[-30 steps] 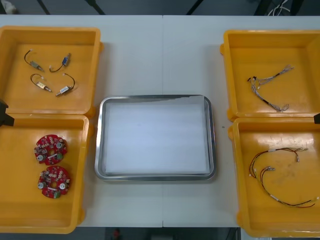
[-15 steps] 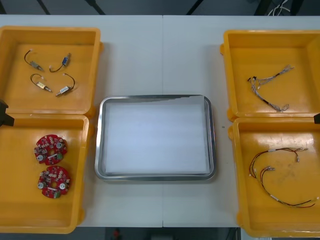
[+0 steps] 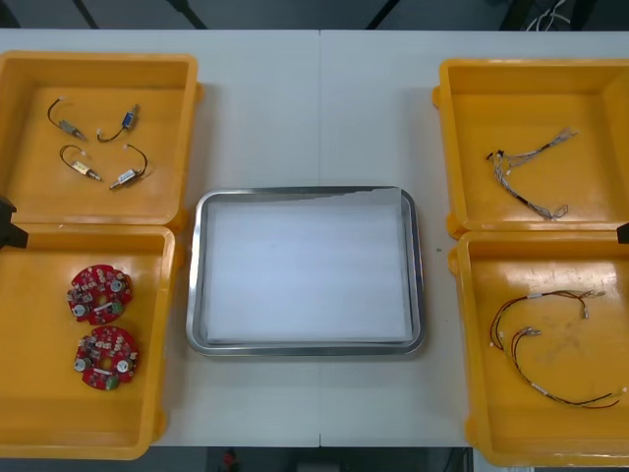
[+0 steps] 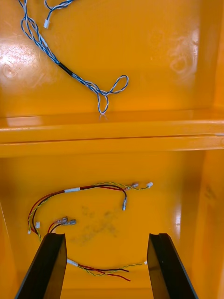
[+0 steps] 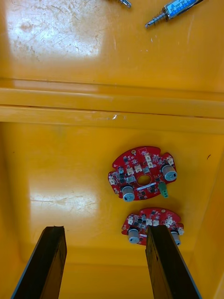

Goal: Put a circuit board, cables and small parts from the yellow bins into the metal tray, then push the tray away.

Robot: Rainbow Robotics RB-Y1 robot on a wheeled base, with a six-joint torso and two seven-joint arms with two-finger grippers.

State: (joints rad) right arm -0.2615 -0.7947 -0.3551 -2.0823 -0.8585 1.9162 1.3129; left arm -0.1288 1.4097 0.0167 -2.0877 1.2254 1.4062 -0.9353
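Note:
The metal tray, white inside, lies mid-table with nothing in it. Two red circuit boards lie in the near left yellow bin. My left gripper hangs open above that bin's floor, with the boards just ahead of its right finger. Above the near right bin my right gripper is also open, and the red and yellow cable is spread ahead of and between its fingers. Neither gripper touches anything.
Several small metal parts lie in the far left bin. A twisted blue and white cable rests in the far right bin. Bare table surrounds the tray.

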